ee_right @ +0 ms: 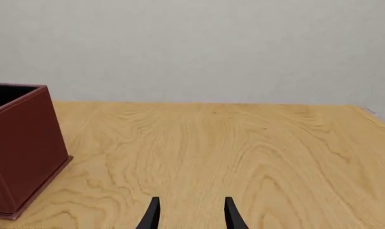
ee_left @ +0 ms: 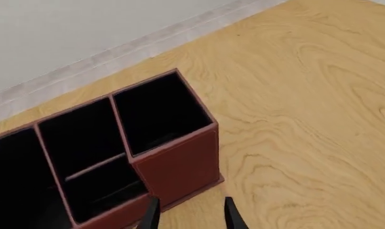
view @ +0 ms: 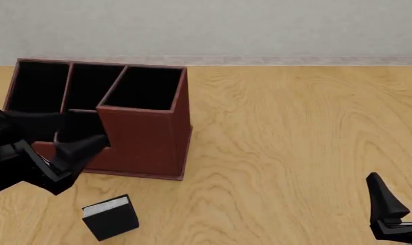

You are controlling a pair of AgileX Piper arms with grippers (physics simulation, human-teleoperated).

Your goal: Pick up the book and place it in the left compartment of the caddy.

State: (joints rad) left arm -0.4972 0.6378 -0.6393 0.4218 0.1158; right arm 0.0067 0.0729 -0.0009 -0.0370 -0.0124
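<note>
Pale wood-grain tabletop [view: 294, 143] runs back to a plain grey-white wall [view: 213, 25], with a light strip along the far edge. On the left half of the table stands the caddy [view: 148, 138], a reddish-brown leather-look box with a black interior, its taller square compartment [view: 143, 88] at the right end in the front view. To the left of that come two small middle cells, and furthest left is the left compartment [view: 37, 84], a long narrow black-lined slot running the caddy's depth. The book [view: 111, 217], small and thick with a black cover and white page edges, lies on the table close to the near edge, in front of the caddy and apart from it, with its page edges facing up and back. The left gripper [view: 73, 148] hangs just in front of the caddy's low left part, above and behind the book, not touching it; its wrist view shows the two fingertips [ee_left: 150, 215] parted with nothing between them, looking down over the caddy's compartments. The right gripper [view: 396, 201] sits low at the near right of the table, well apart from both caddy and book, its fingers [ee_right: 152, 214] likewise spread and empty over bare wood.
</note>
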